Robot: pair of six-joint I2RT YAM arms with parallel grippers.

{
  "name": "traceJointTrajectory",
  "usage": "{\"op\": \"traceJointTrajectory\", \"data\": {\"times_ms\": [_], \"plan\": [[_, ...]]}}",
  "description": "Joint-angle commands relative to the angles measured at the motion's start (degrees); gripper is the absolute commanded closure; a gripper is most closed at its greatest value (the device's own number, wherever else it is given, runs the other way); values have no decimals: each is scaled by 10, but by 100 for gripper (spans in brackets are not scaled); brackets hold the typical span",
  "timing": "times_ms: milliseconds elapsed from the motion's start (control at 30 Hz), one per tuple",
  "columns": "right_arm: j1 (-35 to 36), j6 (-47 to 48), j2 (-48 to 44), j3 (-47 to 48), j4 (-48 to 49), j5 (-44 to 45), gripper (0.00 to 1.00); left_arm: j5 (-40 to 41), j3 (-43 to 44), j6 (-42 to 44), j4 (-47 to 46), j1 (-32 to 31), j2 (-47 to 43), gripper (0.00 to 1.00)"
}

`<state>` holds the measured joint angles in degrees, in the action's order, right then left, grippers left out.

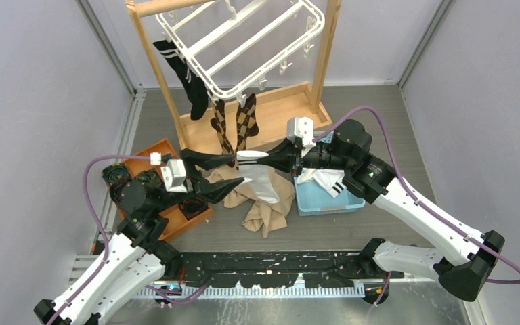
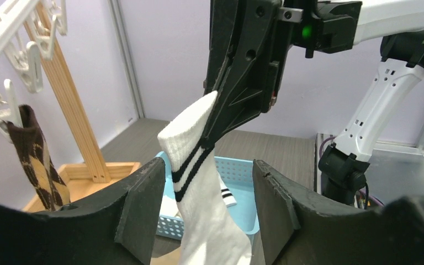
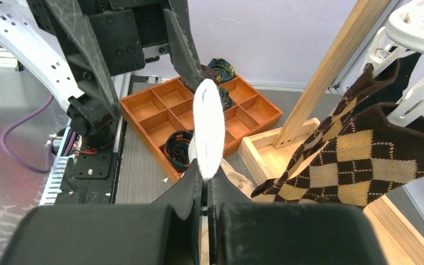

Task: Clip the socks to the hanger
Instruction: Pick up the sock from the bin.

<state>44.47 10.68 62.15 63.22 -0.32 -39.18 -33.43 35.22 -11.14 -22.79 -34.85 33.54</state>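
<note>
Left wrist | left gripper (image 2: 208,185) released, straddling white sock (image 2: 196,165) | right gripper (image 3: 205,186) clamps its cuff

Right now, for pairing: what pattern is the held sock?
White sock with two black bands; left wrist view.

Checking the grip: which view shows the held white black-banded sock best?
The left wrist view: the white ribbed sock with two black bands hangs broadside, its cuff pinched by the right hand. The right wrist view shows only its edge; the top view, little.
</note>
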Motion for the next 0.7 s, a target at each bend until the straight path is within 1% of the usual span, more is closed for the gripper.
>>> {"op": "traceJointTrajectory", "data": {"times_ms": [0,67,233,367,467,567,667], "plan": [[2,40,-8,26,-13,-20,99,1,21,16,15,1,1,45],[2,42,-3,27,-13,-25,99,-4,30,14,14,1,17,52],[2,48,1,30,-13,-25,99,-20,44,11,-1,2,51,57],[3,55,1,30,-16,-21,99,-31,45,10,-18,2,66,68],[2,59,0,30,-20,-22,99,-21,47,10,-16,2,70,66],[2,63,-2,30,-20,-19,99,17,44,29,7,1,58,59],[2,69,-5,29,-22,-17,99,42,35,50,23,1,31,48]]}}
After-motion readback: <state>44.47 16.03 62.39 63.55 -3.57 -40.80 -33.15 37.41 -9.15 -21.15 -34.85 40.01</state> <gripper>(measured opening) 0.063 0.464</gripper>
